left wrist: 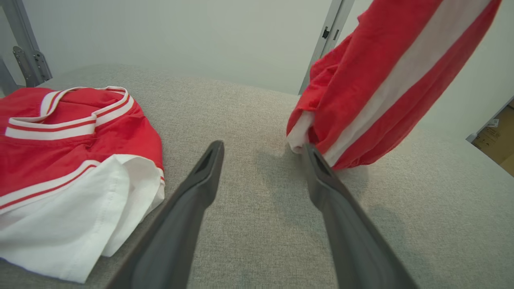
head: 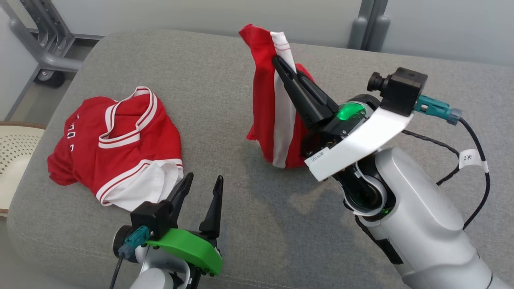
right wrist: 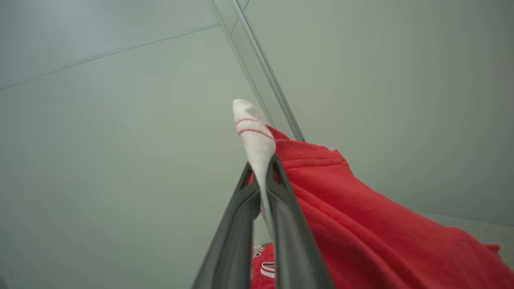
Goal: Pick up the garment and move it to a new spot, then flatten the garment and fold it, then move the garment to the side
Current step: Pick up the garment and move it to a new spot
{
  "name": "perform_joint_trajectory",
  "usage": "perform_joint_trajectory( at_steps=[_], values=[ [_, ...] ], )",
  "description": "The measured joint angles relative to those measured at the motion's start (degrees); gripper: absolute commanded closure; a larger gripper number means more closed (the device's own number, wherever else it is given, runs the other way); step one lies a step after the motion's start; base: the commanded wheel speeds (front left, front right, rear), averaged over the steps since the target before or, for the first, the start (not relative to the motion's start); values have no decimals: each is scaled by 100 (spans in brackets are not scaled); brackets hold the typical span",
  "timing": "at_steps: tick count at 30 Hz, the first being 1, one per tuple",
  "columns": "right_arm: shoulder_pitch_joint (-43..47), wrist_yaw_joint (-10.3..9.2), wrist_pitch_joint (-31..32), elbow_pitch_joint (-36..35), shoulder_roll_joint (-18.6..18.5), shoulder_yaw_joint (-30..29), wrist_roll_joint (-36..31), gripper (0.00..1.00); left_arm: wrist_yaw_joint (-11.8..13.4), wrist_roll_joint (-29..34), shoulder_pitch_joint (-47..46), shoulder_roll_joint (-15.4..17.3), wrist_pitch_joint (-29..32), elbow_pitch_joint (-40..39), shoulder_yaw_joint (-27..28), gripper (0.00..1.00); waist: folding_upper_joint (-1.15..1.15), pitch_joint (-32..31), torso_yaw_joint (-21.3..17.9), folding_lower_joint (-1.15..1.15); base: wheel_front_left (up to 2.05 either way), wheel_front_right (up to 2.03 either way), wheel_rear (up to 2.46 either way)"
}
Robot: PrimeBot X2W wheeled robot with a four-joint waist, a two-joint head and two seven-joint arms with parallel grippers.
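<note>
A red garment [head: 267,104] with a white side stripe hangs in the air over the grey cushion, its lower end near the surface. My right gripper [head: 278,63] is shut on its upper edge; in the right wrist view the fingers [right wrist: 257,200] pinch the white band of the garment [right wrist: 361,224]. My left gripper [head: 202,184] stands open near the front of the cushion, nothing between its fingers. In the left wrist view the hanging garment [left wrist: 377,80] is up and to the right of the open left gripper [left wrist: 263,154].
A second red and white shirt [head: 116,144] lies crumpled on the left of the grey cushion [head: 257,208], also at the left of the left wrist view [left wrist: 68,160]. A cream perforated chair [head: 14,148] stands past the left edge. Metal frame legs [head: 44,48] are behind.
</note>
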Motion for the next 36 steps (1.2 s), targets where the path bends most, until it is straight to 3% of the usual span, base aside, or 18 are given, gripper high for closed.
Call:
perform_joint_trajectory(
  at_steps=[4, 10, 13, 19, 29, 36],
  values=[
    [-191, -302, 96, -220, 4, 102, 542, 100, 1, -1, 82, -49, -1, 11, 41, 0, 0, -84, 85, 0, 0, 0, 0],
    [-461, -1165, -16, -199, 7, -438, 1302, 100, 1, -1, 133, -65, -51, 9, 174, 0, 0, -162, 110, 0, 0, 0, 0],
    [-522, -1511, -31, 125, 3, -779, 1160, 100, 1, 0, 196, -64, -49, -2, 227, 0, 0, -173, 58, 0, 0, 0, 0],
    [-52, -1512, 10, 839, -44, -1173, 811, 100, 1, 0, 244, -68, -49, -38, 278, 0, 0, -154, -88, 0, 0, 0, 0],
    [1011, -1495, -127, 1786, -937, -2209, 519, 100, 1, -1, 374, -76, 143, -179, 148, 0, 0, -34, -556, 0, 0, 0, 0],
    [1540, -1468, -327, 2404, -925, -2891, 491, 100, -31, -103, 378, -97, 365, -171, -92, 0, 0, 91, -869, 0, 0, 0, 0]
  ],
)
